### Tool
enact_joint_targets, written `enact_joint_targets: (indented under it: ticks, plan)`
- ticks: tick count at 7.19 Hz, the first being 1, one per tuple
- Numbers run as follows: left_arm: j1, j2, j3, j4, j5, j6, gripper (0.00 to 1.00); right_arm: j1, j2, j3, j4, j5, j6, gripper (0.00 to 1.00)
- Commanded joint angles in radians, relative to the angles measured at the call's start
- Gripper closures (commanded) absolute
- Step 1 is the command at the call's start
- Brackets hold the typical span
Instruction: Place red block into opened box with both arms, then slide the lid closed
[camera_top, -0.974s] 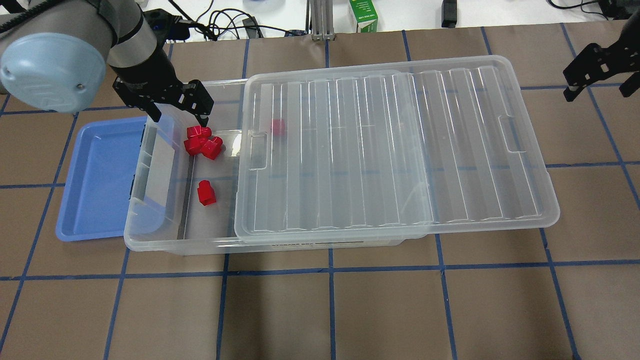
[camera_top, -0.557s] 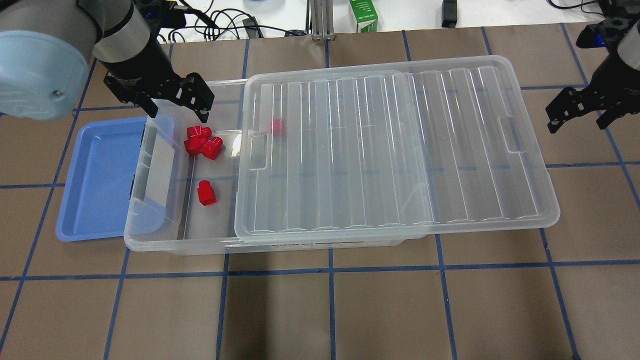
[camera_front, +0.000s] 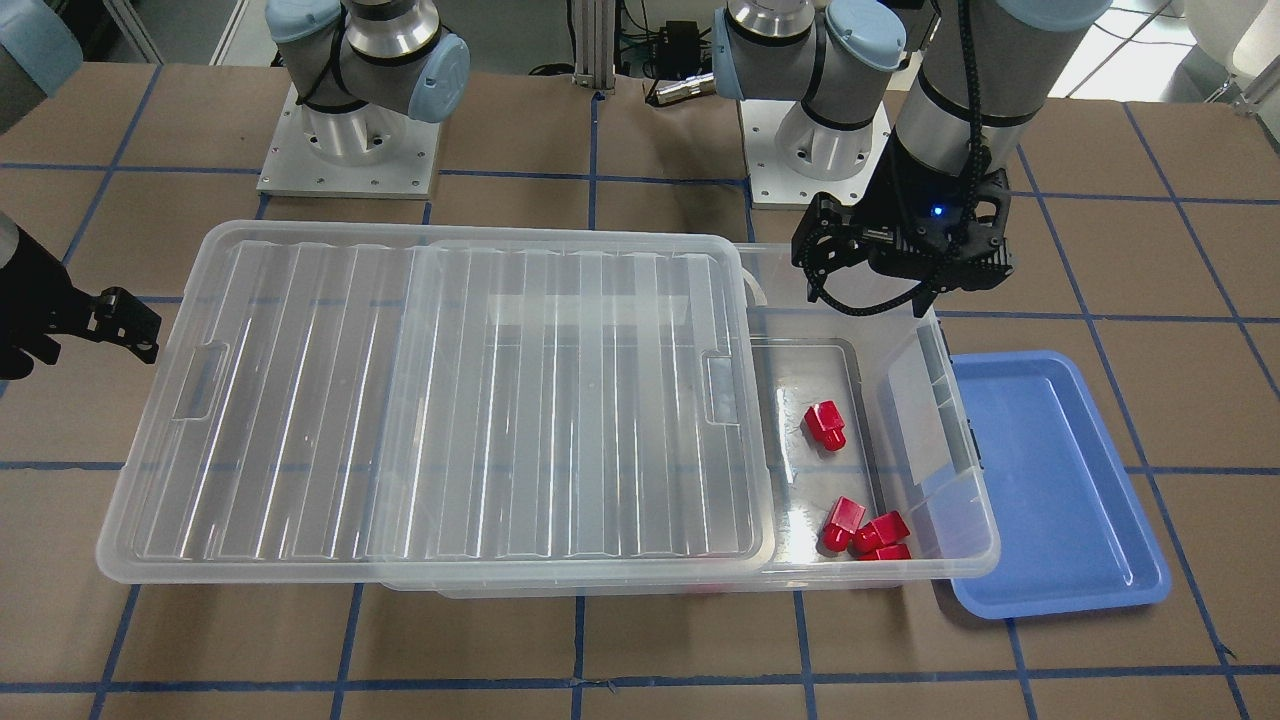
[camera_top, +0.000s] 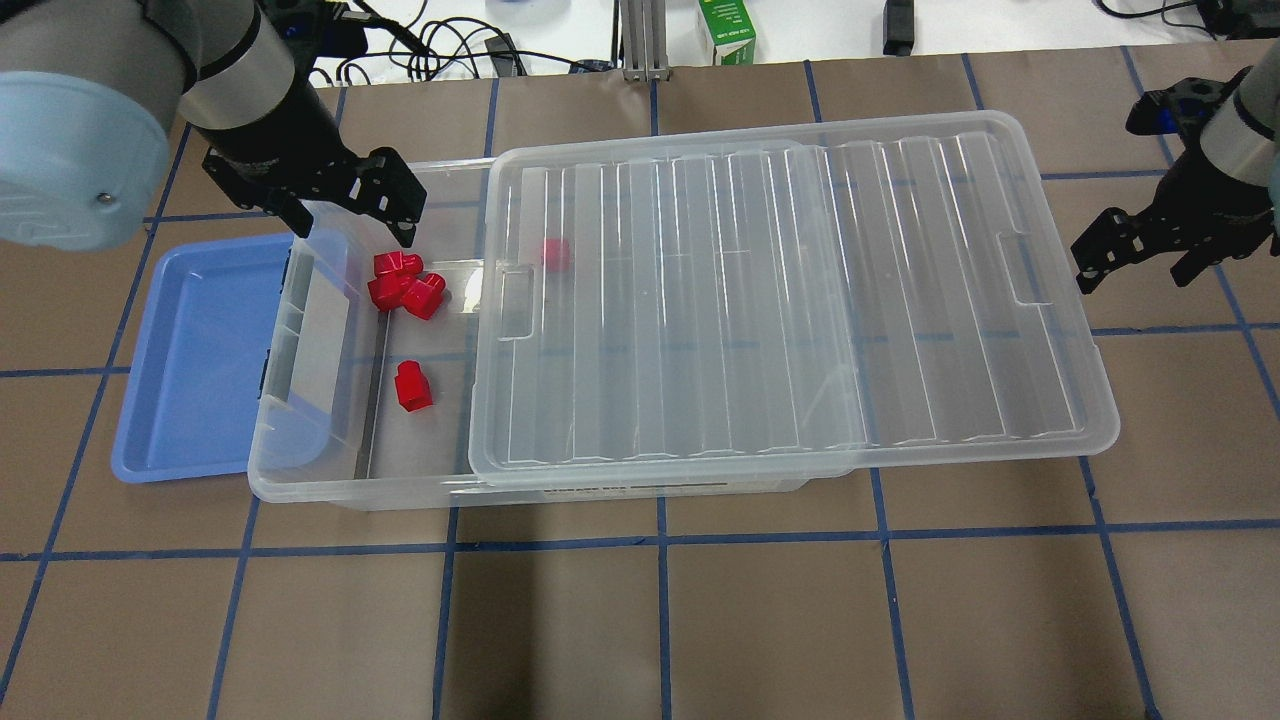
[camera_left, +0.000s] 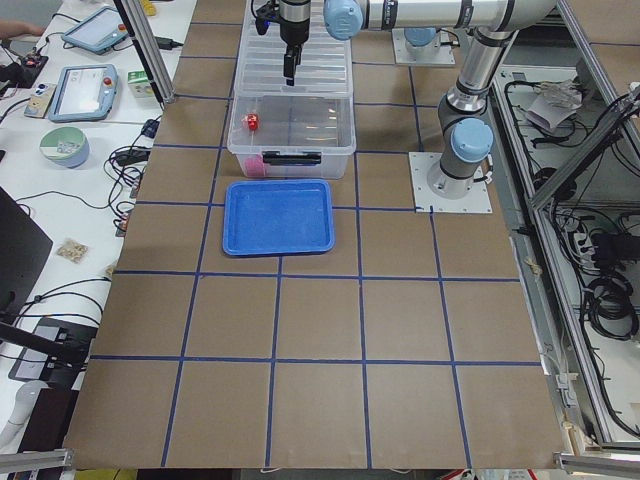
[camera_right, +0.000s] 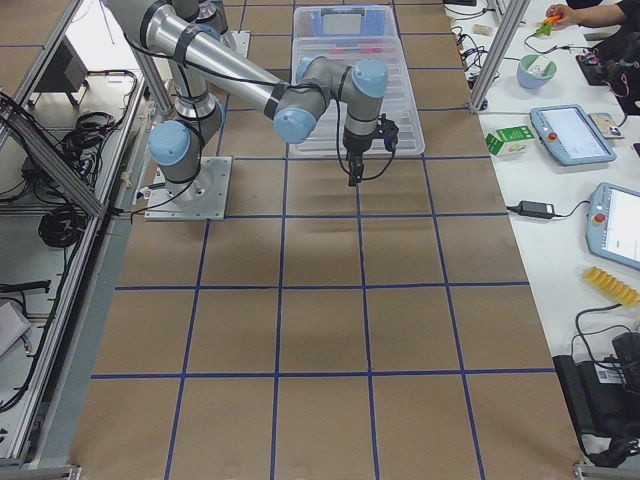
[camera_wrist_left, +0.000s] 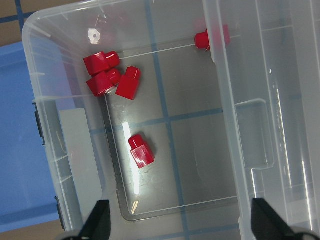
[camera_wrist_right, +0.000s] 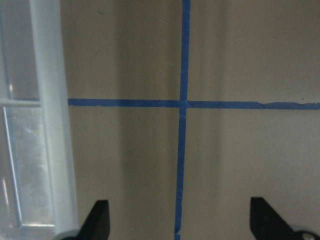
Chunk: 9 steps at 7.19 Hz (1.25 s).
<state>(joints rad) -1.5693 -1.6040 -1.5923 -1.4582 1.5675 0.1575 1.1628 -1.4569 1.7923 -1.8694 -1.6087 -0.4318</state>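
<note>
Three red blocks (camera_top: 405, 284) lie clustered in the uncovered left end of the clear box (camera_top: 340, 490). One red block (camera_top: 411, 386) lies apart from them, and another (camera_top: 556, 254) shows through the lid (camera_top: 800, 300). The lid covers most of the box and overhangs its right end. My left gripper (camera_top: 350, 230) hangs open and holds nothing above the box's far left corner. Its wrist view looks down on the blocks (camera_wrist_left: 107, 75). My right gripper (camera_top: 1130, 280) is open just off the lid's right end, near the handle recess (camera_top: 1020, 268). The lid's rim (camera_wrist_right: 55, 125) shows in the right wrist view.
A shallow blue tray (camera_top: 200, 350) lies against the box's left end, partly under it. Cables and a green carton (camera_top: 727, 30) sit along the table's far edge. The brown table (camera_top: 660, 620) carries blue tape lines.
The right gripper has come down and leftward toward the lid's right end. The left gripper has risen slightly. Blocks and lid have not moved.
</note>
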Motion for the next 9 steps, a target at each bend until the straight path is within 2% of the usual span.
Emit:
enact_joint_targets:
  ticks: [1, 4, 7, 8, 9]
  plan:
    - [0.0, 0.001, -0.002, 0.001, 0.0, -0.001, 0.0, 0.035, 0.0, 0.001, 0.001, 0.015, 0.045, 0.0]
    - [0.0, 0.001, -0.002, 0.001, -0.001, -0.001, 0.0, 0.158, 0.0, -0.004, 0.001, 0.016, 0.128, 0.0]
    - [0.0, 0.001, -0.002, 0.001, -0.001, -0.001, 0.0, 0.299, 0.001, -0.01, -0.002, 0.018, 0.287, 0.0]
    - [0.0, 0.001, -0.002, 0.001, -0.001, -0.001, 0.0, 0.31, 0.001, -0.008, -0.005, 0.019, 0.298, 0.0]
    - [0.0, 0.001, -0.002, 0.001, -0.001, -0.001, 0.0, 0.313, 0.0, -0.008, -0.004, 0.062, 0.301, 0.0]
